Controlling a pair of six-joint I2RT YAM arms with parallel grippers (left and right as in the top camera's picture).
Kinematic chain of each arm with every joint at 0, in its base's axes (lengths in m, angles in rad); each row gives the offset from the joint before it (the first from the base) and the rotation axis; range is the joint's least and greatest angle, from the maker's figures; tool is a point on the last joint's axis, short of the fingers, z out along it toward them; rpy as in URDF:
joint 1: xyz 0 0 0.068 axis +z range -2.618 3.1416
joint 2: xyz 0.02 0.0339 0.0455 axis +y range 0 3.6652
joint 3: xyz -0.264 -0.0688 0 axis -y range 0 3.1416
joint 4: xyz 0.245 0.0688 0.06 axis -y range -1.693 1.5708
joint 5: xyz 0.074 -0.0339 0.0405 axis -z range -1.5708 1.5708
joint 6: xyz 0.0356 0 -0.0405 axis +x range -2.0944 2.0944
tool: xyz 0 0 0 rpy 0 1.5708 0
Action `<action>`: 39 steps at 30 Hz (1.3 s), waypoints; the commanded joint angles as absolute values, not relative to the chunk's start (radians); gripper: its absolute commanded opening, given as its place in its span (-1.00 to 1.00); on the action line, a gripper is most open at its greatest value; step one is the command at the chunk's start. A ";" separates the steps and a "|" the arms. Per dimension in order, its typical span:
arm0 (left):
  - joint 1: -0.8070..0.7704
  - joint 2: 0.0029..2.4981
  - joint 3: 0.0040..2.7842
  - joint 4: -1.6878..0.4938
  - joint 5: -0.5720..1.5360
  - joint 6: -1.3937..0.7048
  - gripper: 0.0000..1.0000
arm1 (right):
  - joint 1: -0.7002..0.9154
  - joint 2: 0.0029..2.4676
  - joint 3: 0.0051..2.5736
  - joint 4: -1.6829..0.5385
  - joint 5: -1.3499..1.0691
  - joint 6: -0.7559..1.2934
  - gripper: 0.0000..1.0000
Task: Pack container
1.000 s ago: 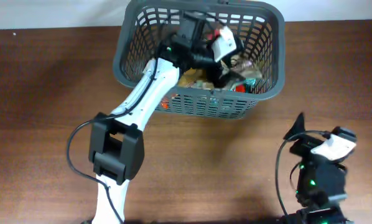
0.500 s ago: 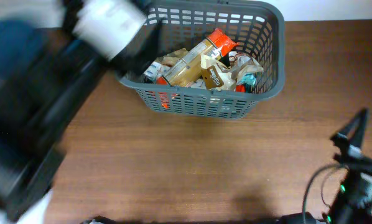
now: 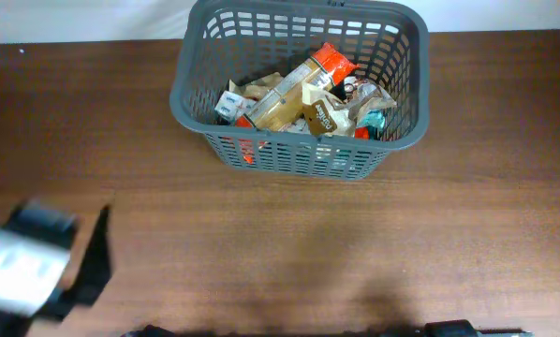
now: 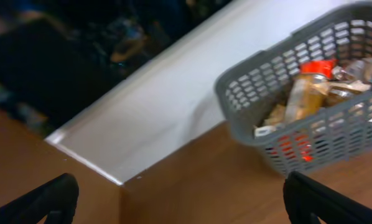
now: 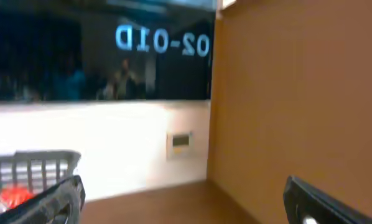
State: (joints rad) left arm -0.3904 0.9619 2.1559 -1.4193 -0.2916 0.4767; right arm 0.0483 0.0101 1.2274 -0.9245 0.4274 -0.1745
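At the far edge of the table (image 3: pixel 374 253) sat the container (image 3: pixel 299 161), filled with food packets (image 3: pixel 303 98). The left gripper (image 4: pixel 180 196) and the right gripper (image 5: pixel 186 199) were spread wide, empty, well apart from it.

Left tool (image 3: pixel 91 267) withdrew from container (image 3: pixel 299 159); right tool (image 5: pixel 183 202) left overhead view.

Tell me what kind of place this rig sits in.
Probably an indoor lab or office: a wood-grain table, a white wall below a dark window bearing mirrored lettering, and the container of food packets.
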 commanded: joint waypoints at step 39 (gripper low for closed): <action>-0.392 0.466 2.154 -1.687 -0.453 0.247 0.99 | -0.072 0.006 1.942 -1.698 0.142 -0.280 0.98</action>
State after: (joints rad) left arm -0.3904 0.4770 2.1605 -1.6867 -0.4389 0.2642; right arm -0.0776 0.0063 1.9396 -1.6920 0.1547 -0.2882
